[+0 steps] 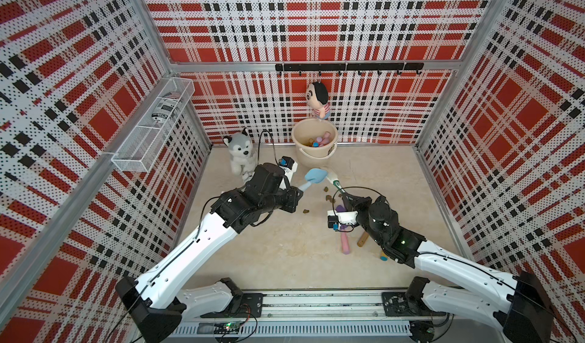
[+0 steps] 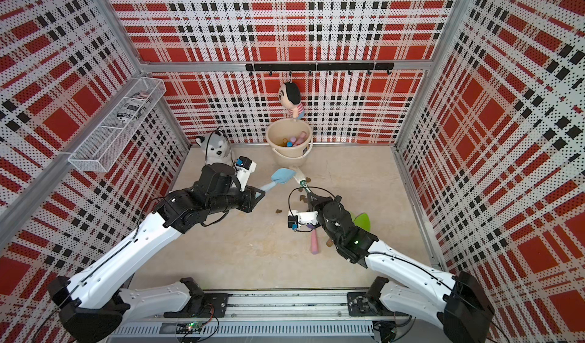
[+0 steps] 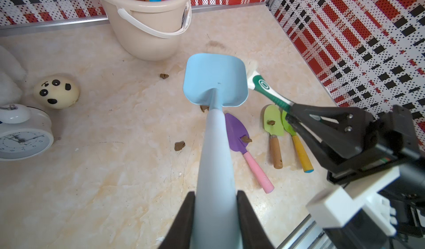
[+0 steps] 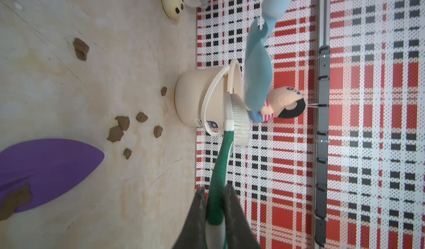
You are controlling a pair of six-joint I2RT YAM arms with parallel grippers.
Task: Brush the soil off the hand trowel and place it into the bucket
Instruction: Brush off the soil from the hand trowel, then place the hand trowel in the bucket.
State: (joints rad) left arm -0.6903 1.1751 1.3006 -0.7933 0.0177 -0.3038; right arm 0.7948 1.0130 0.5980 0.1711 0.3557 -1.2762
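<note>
- left gripper (image 3: 216, 193) is clamped on the pale blue trowel (image 3: 215, 80) handle, blade held up off the table (image 3: 103, 167) just in front of the bucket (image 3: 147, 36)
- right gripper (image 4: 214, 188) pinches the green brush (image 4: 239, 119), bristle head right beside the blade
- soil (image 4: 118, 130) lumps sit scattered on the table, one on the purple trowel (image 3: 235, 130)

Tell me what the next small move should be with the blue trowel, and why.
Probably swing the blue trowel forward over the bucket. The left gripper is shut on its handle, the blade's visible face looks clean, and soil lumps lie on the table. The right gripper holds the brush at the blade's edge, so move slowly.
</note>
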